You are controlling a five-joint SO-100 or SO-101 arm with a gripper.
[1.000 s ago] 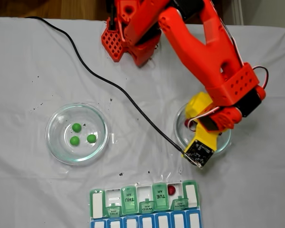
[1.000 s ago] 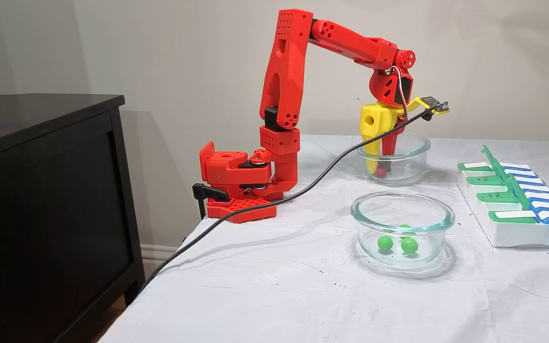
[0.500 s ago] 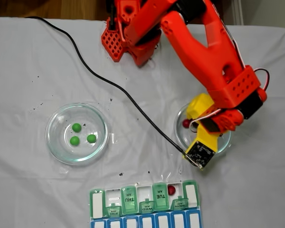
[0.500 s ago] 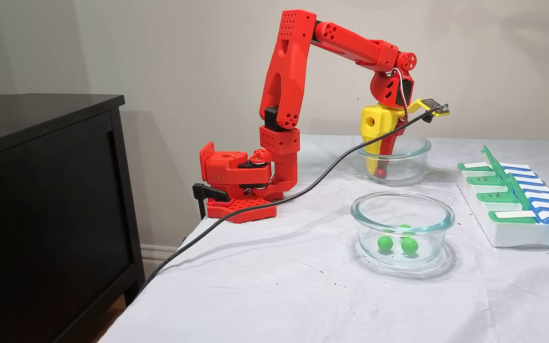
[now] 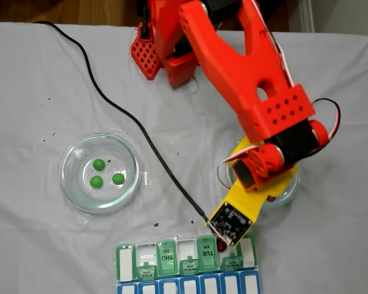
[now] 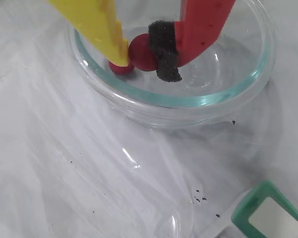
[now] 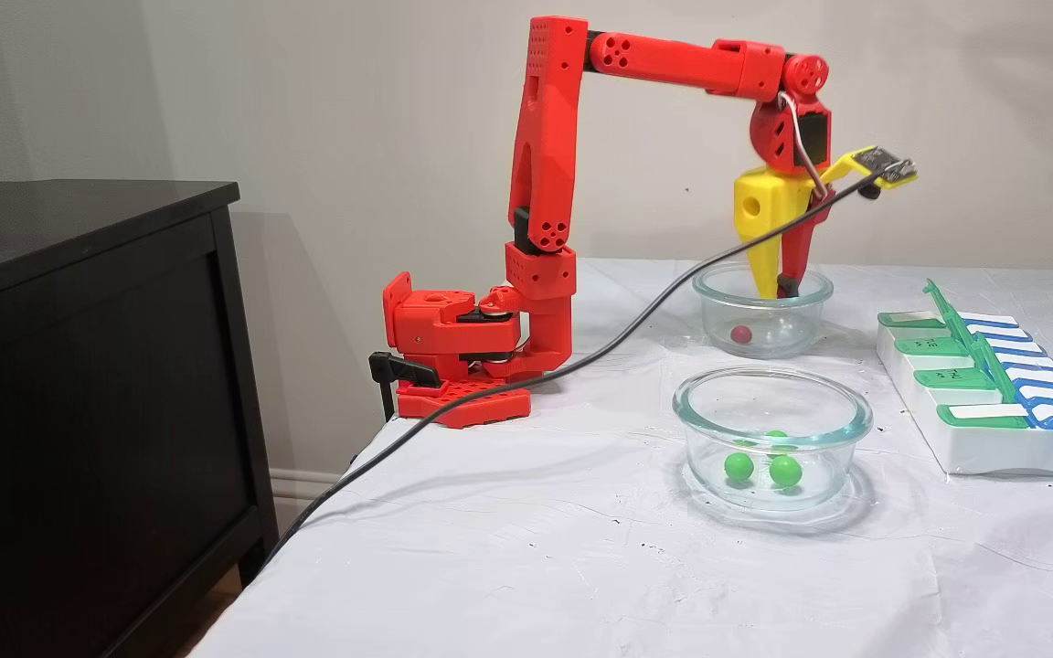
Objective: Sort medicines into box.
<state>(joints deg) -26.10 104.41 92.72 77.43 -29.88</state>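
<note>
1. In the wrist view we see the gripper point(image 6: 141, 54) closed on a glossy dark red ball point(image 6: 142, 52), pinched between the smooth yellow finger point(image 6: 97, 25) and a rough black foam pad point(image 6: 164, 49) on the red finger.
2. A second red ball point(image 7: 741, 334) lies on the floor of the round clear glass dish point(image 7: 761, 311).
3. Three bright green balls point(image 5: 104, 174) sit in another glass dish point(image 5: 99, 172) on the wrinkled white counter point(image 5: 49, 233).
4. The flat pill organiser point(image 5: 187, 266), with translucent green lids, holds one red ball point(image 5: 221, 246).

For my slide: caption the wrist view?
Gripper shut on a red ball above a glass dish.
</note>
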